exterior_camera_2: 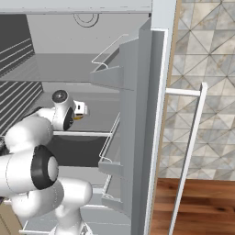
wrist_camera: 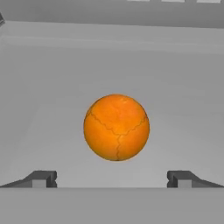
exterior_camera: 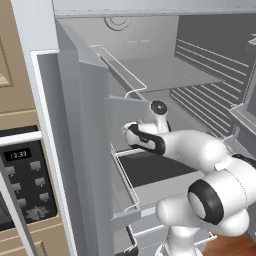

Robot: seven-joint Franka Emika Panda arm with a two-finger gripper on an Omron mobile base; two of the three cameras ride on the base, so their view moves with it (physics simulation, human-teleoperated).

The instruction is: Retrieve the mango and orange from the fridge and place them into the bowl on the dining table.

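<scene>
I see the orange [wrist_camera: 116, 127] sitting on a grey shelf [wrist_camera: 43, 109] inside the fridge [exterior_camera: 75, 150], dead ahead of my gripper [wrist_camera: 112, 179]. The jaws stand wide apart, one fingertip [wrist_camera: 41, 178] low on each side of the fruit, not touching it.

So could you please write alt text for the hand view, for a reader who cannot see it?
A smooth bright orange ball, the orange, sits centred on the pale grey floor of a fridge shelf. The open two-finger gripper faces it, with one dark fingertip at each lower corner, wide apart and not touching the fruit.
</scene>
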